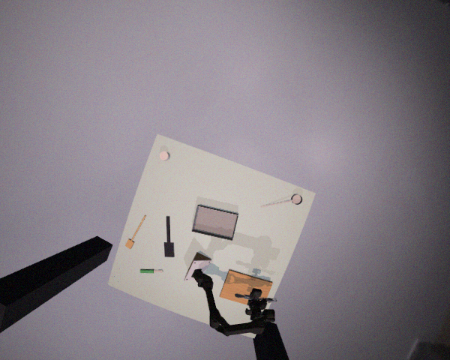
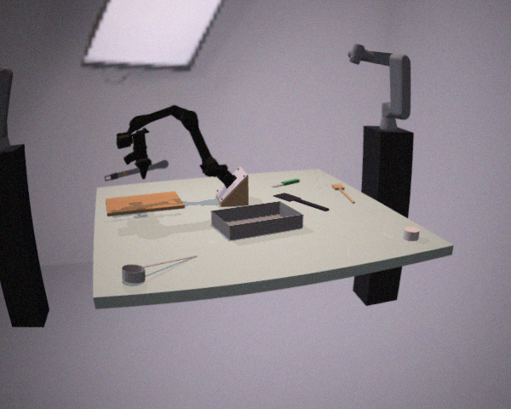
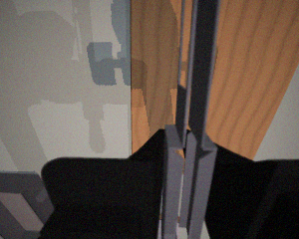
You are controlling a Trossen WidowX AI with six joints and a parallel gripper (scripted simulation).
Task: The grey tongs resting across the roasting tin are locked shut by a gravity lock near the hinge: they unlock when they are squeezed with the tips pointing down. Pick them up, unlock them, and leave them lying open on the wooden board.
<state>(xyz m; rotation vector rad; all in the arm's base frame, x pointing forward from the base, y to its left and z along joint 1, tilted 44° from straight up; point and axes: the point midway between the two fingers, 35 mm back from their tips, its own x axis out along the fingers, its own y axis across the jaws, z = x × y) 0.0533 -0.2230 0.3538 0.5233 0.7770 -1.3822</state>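
Hovering at lower right of the top view, the jaws pinched the grey tongs (image 2: 134, 170) nearly level above the wooden board (image 2: 143, 203), arms close together. Carry step, seemingly; next called for lowering onto the board, then releasing.

Table (image 2: 335, 259): roasting tin (image 2: 256, 220) centre; wooden board (image 2: 143, 203) to its left; tongs (image 2: 134, 170) gripped in the gripper (image 2: 143, 170) above board, near level; spatula (image 2: 301, 202) right.

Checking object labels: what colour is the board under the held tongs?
Orange-brown with wood grain; the wooden board shows best in the wrist view.
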